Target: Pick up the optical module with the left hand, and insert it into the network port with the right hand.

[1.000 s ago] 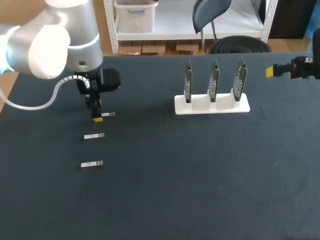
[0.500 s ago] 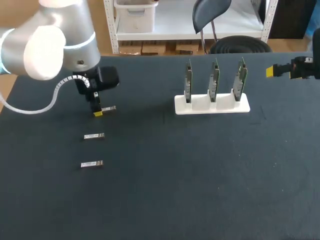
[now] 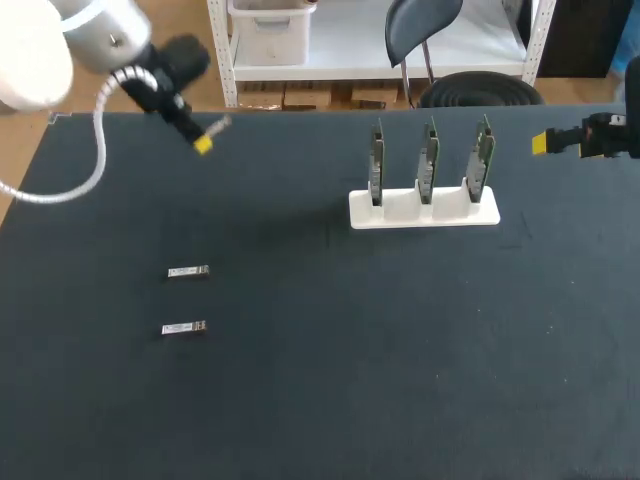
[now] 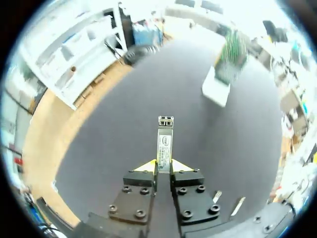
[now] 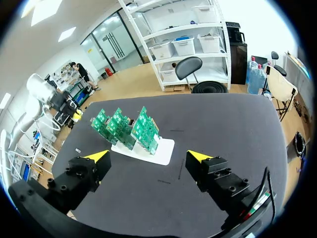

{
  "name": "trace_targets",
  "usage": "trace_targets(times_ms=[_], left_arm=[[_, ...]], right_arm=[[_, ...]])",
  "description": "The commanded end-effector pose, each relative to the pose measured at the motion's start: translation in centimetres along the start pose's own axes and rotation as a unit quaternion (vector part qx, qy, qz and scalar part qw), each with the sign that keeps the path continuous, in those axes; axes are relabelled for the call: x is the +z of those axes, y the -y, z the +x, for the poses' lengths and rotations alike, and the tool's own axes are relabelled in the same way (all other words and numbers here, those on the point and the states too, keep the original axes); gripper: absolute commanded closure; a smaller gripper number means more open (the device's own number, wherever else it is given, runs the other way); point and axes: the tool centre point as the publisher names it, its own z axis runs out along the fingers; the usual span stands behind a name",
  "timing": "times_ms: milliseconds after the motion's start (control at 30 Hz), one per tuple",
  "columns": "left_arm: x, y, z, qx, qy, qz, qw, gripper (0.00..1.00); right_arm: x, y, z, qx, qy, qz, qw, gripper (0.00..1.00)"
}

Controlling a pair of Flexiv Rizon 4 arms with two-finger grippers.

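Observation:
My left gripper hangs high over the table's far left, shut on a silver optical module that sticks out past its yellow tips. The left wrist view shows that module clamped between the two fingers. A white stand at centre right holds three upright green boards with the network ports; the boards also show ahead of my right gripper. That right gripper sits open at the far right edge, holding nothing.
Two more silver modules lie on the dark mat at the left, one behind the other. They also appear beside my left gripper's body as small modules.
My left gripper closed on the rearmost module, lifted it off the mat and carried it up and toward the far edge. The right arm stayed still.

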Motion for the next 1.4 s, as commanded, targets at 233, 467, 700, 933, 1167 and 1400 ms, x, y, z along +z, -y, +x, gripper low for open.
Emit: trace_targets(times_ms=[233,467,700,933,1167,1400], left_arm=[[-10.9,3.7,-6.0,-0.08,0.345,0.051,0.934,1.0],[-11.8,7.3,-9.3,-0.042,0.413,0.103,0.904,1.0],[-11.5,10.5,-11.7,-0.02,0.448,0.156,0.88,1.0],[-9.4,12.5,-14.2,-0.011,0.461,0.187,0.868,1.0],[-6.9,14.3,-17.5,0.005,0.462,0.225,0.858,1.0],[-4.2,16.1,-19.1,0.059,0.455,0.227,0.859,1.0]], right_arm=[[-0.2,-0.2,0.1,0.001,0.0,0.005,1.0,0.0],[-0.2,-0.2,0.1,0.001,0.0,0.005,1.0,0.0],[-0.2,-0.2,0.1,0.001,0.0,0.005,1.0,0.0],[-0.2,-0.2,0.1,0.001,0.0,0.005,1.0,0.0],[-0.2,-0.2,0.1,0.001,0.0,0.005,1.0,0.0],[-0.2,-0.2,0.1,0.001,0.0,0.005,1.0,0.0]])
